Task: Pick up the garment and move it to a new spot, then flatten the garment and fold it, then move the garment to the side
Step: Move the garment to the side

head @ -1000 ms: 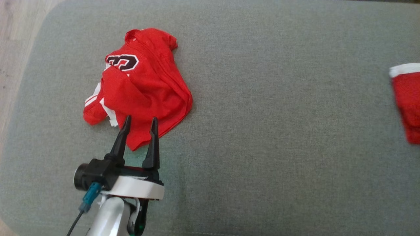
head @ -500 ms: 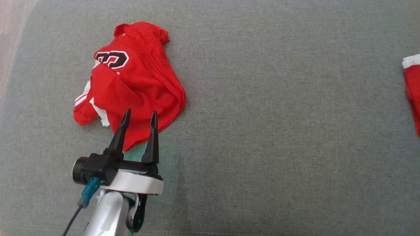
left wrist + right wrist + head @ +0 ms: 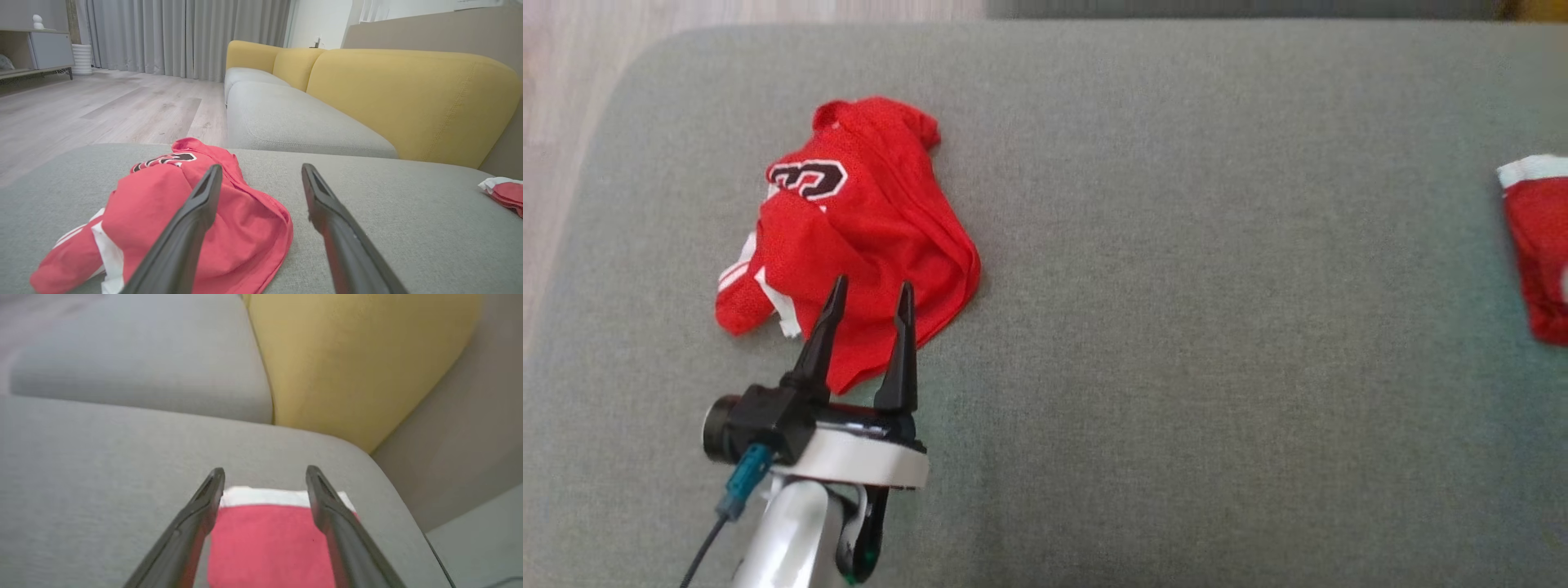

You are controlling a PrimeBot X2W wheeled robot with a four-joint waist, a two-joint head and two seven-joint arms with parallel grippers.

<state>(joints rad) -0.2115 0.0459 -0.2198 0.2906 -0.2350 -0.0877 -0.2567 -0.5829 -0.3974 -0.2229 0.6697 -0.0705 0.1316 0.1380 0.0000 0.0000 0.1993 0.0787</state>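
over the cushion (image 3: pixel 1176 327), left end effector (image 3: pixel 872 282) apart by jersey (image 3: pixel 866 220), right end effector (image 3: pixel 265 470) apart above folded garment (image 3: pixel 269 539).

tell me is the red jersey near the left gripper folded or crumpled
Crumpled: the red jersey lies bunched on the grey cushion, its number partly hidden, white trim poking out.
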